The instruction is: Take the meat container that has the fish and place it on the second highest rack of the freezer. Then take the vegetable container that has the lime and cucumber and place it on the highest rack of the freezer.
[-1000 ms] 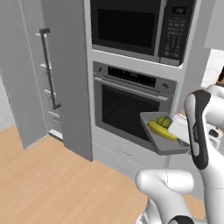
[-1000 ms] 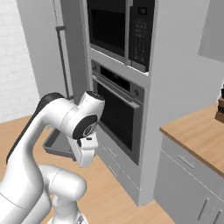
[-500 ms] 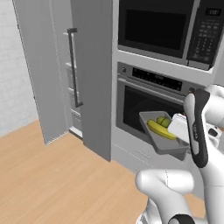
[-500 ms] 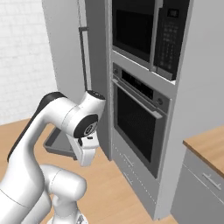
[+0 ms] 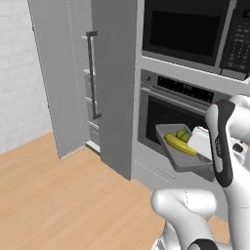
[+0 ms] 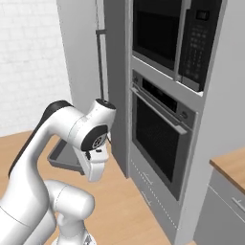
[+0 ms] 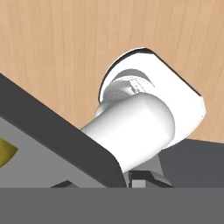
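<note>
Tool (image 5: 209,155) clamped on the vegetable tray (image 5: 172,150), we have turned left toward the open freezer (image 5: 87,83) for the highest rack

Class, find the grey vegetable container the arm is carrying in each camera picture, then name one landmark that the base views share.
Left base view: vegetable container at right of centre, before the wall oven.
Right base view: lower left, a corner of it behind the arm.
Hand view: dark wall at lower left.
Shared landmark: the freezer's dark bar handle.
</note>
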